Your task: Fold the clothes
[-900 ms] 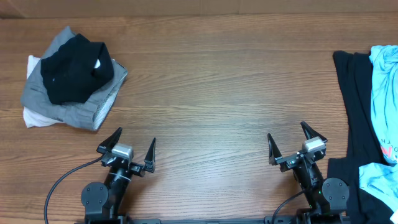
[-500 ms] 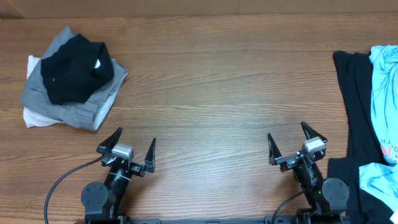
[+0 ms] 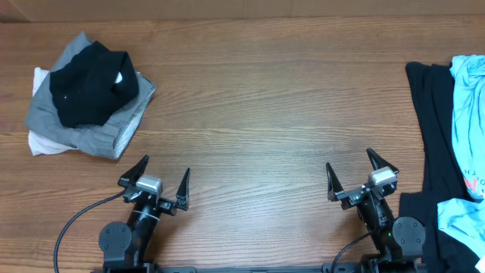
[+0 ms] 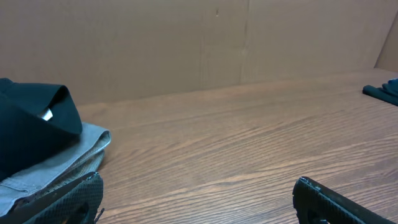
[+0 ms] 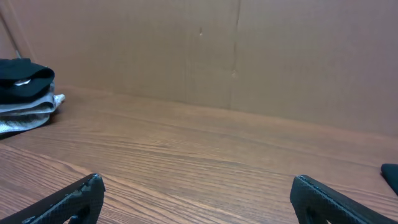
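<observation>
Two empty, wide-open claws: left claw (image 3: 167,164), right claw (image 3: 348,158) | nothing moved over the last second | pile (image 3: 91,95) far left; T-shirt (image 3: 470,114) on black garment (image 3: 432,121), table (image 3: 258,114) right edge | next fold unstarted

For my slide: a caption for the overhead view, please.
Left pincer and right pincer open; stacked clothes far left, loose garments at right edge.

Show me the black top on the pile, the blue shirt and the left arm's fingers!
black top (image 3: 91,87): overhead view, middle of the folded cloth.
blue shirt (image 3: 466,114): overhead view, its body near the picture's right edge.
left fingers (image 3: 135,170): overhead view, middle of the outer finger.
</observation>
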